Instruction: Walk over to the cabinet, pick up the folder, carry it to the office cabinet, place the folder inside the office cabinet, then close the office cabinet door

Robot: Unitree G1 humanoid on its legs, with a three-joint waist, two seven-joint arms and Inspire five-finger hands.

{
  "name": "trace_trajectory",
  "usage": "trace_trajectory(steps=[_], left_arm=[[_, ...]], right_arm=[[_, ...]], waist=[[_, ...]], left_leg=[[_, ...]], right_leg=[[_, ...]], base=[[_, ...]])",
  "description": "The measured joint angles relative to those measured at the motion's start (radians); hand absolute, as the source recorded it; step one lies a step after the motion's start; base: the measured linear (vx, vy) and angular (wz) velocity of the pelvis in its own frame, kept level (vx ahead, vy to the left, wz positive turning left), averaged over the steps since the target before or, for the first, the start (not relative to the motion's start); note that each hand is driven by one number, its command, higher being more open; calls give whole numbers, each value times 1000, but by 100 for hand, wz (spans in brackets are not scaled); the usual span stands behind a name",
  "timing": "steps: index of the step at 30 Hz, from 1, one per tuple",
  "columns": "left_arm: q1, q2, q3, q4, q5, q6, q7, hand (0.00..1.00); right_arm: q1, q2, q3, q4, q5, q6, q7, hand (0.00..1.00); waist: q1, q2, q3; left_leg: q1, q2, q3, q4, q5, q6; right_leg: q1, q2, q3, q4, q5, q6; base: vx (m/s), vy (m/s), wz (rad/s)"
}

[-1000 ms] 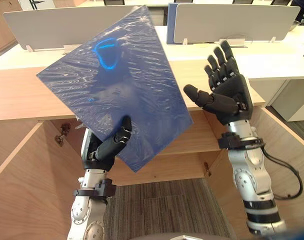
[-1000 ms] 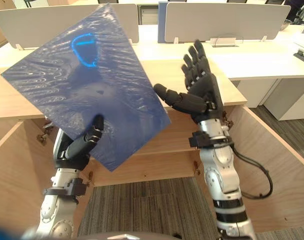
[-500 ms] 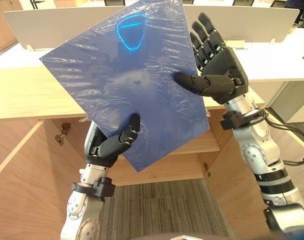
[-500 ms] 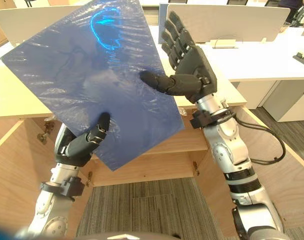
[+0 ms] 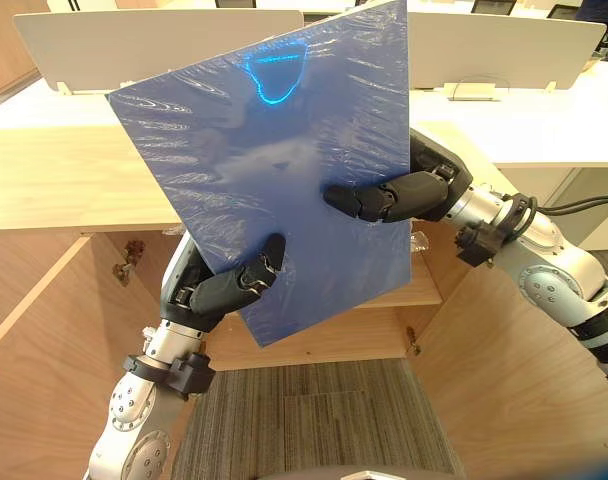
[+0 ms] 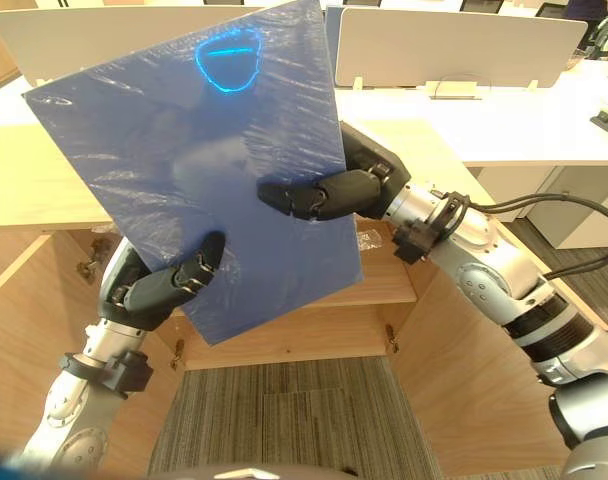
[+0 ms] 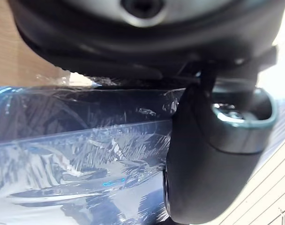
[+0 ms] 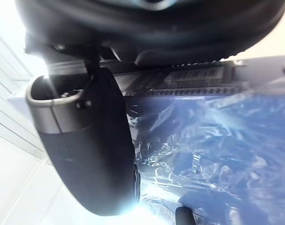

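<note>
A large blue folder (image 5: pixel 284 160) wrapped in shiny plastic is held up tilted in front of me, above the open wooden office cabinet (image 5: pixel 44 340). My left hand (image 5: pixel 219 290) grips its lower edge, thumb pressed on the front face and fingers behind. My right hand (image 5: pixel 399 195) is closing around the folder's right edge, thumb on the front and fingers hidden behind. In the left wrist view the thumb (image 7: pixel 213 154) lies on the folder (image 7: pixel 77 154); the right wrist view shows the thumb (image 8: pixel 91 150) on the wrapped folder (image 8: pixel 217 150) too.
The cabinet's two doors (image 5: pixel 504 370) stand swung open toward me, with a shelf (image 5: pixel 404 290) and grey carpet (image 5: pixel 314 420) between them. Its wooden top (image 5: pixel 64 180) runs behind the folder. White desks with partition screens (image 5: pixel 504 40) lie beyond.
My right hand has reached and is closing on the folder's right edge, its fingers going behind it. The folder has turned more upright and risen slightly; the left hand keeps its hold.
</note>
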Motion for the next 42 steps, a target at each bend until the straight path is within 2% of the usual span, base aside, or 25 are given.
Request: trace_trajectory(steps=[1, 2, 6, 9, 12, 13, 15, 16, 17, 19, 20, 21, 22, 24, 26, 28, 31, 34, 38, 40, 42], left_arm=[[0, 4, -1, 1, 0, 0, 3, 0], [0, 16, -5, 1, 0, -3, 3, 100], [0, 34, -18, 3, 0, -4, 4, 100], [0, 75, -67, 25, -2, -7, 1, 100], [0, 159, -136, 127, -18, -5, -59, 100], [0, 194, -166, 172, -42, 21, -103, 100], [-1, 210, -215, 258, -78, 67, -179, 100], [-11, 193, -261, 328, -110, 101, -230, 100], [-19, 167, -284, 372, -123, 117, -252, 100], [-28, 21, -299, 537, -127, 169, -297, 100], [-28, -20, -290, 578, -127, 174, -296, 100], [-28, -113, -264, 655, -126, 176, -293, 100], [-29, -192, -232, 721, -123, 176, -282, 100], [-31, -272, -194, 794, -94, 176, -243, 100], [-31, -303, -184, 859, -41, 175, -201, 100], [-31, -316, -173, 931, 16, 173, -184, 100], [-56, -341, -139, 1130, 141, 161, -127, 100], [-131, -345, -73, 1354, 288, 174, -22, 100], [-169, -344, 26, 1498, 433, 180, 63, 100], [-202, -358, 76, 1540, 514, 198, 150, 100], [-220, -371, 112, 1557, 572, 203, 200, 100]], right_arm=[[-1, -8, 5, 0, 3, 0, 5, 0], [-2, -22, 9, -1, 7, 1, 18, 0], [-2, -38, 11, -1, 1, -1, 26, 0], [-2, -74, 12, 1, -8, 0, 25, 0], [-1, -98, 25, -3, -102, 11, 34, 0], [3, -100, 25, -22, -170, 18, 35, 0], [10, -90, 22, -86, -312, 23, 26, 0], [24, -55, 14, -145, -424, 24, 24, 0], [35, -27, 11, -175, -472, 22, 25, 0], [87, 98, -24, -232, -700, 2, 19, 0], [104, 134, -31, -235, -743, -4, 19, 0], [134, 198, -39, -234, -818, -8, 15, 0], [161, 249, -40, -234, -878, -9, 9, 0], [205, 312, -39, -235, -953, -13, 3, 0], [241, 346, -31, -235, -976, -15, 3, 0], [268, 351, -16, -234, -987, -17, 4, 0], [327, 354, 61, -202, -1008, -39, -10, 0], [349, 394, 171, -69, -1029, -36, -8, 0], [360, 499, 243, 136, -1045, -39, -60, 0], [344, 602, 239, 283, -1105, -48, -100, 0], [323, 677, 229, 411, -1130, -50, -131, 0]], waist=[[2, 0, 0], [5, -1, -4], [11, -1, -19], [20, 3, -32], [19, 10, -44], [17, 12, -45], [15, 15, -48], [8, 16, -51], [3, 15, -53], [-2, 6, -59], [-1, 4, -61], [3, -1, -64], [6, -4, -67], [13, -6, -69], [15, -3, -71], [18, -3, -74], [23, -9, -79], [26, -19, -75], [24, -23, -62], [24, -23, -39], [24, -24, -25]], left_leg=[[-1, 0, 0, 0, 0, 0], [-5, 0, 0, 0, 1, -1], [-11, -1, -3, -1, 2, -2], [-12, -2, -4, -1, 2, -2], [-12, -2, -2, -1, 3, -2], [-13, -1, 0, -3, 4, -2], [-13, 0, 10, -6, 5, -3], [-13, 1, 15, -7, 5, -3], [-13, 2, 16, -8, 5, -3], [-14, 3, 20, -11, 8, -2], [-14, 3, 20, -12, 8, -1], [-14, 3, 20, -13, 9, -1], [-14, 3, 20, -14, 9, 1], [-14, 3, 16, -20, 15, 2], [-13, 2, 10, -33, 25, 3], [-12, 2, 8, -36, 28, 6], [-13, 4, 1, -35, 29, 5], [-16, 5, -16, -36, 35, 3], [-17, 2, -20, -35, 36, 3], [-17, 1, -20, -31, 35, 3], [-16, 2, -19, -28, 35, 2]], right_leg=[[-1, 0, 0, 0, 0, 0], [-6, 0, -1, 0, 0, 0], [-10, -1, -3, 0, 0, 0], [-11, -3, -4, 0, 0, 0], [-13, -3, -2, -3, -1, 0], [-17, -2, 0, -3, -1, 0], [-25, -1, 8, -3, 0, 0], [-29, 0, 12, -4, 0, -1], [-30, 1, 12, -4, 0, 0], [-37, 3, 17, -4, 0, -1], [-38, 3, 17, -4, 0, -1], [-38, 3, 16, -4, 0, -1], [-38, 3, 16, -4, 0, -1], [-37, 3, 12, -4, 0, -1], [-38, 4, 5, -4, 0, -1], [-38, 4, 4, -4, -1, -1], [-34, -2, -10, -4, -11, -6], [-27, -5, -41, -4, -14, -7], [-22, -15, -70, -4, -12, -4], [-21, -17, -70, -4, -9, 1], [-20, -17, -70, -3, -10, 0]], base=[[0, 0, 0], [0, 0, 0], [0, 0, 0], [0, 0, 0], [-20, 20, -2], [-36, 28, -7], [-25, 27, -14], [-11, 31, -13], [0, 24, -10], [8, 24, -7], [0, 0, 0], [0, 0, 0], [0, 0, 0], [-15, 18, 5], [-32, 18, 9], [-17, 9, 3], [-37, 26, 7], [-43, 23, 16], [-5, 30, 2], [-17, 35, 0], [-17, 36, -4]])
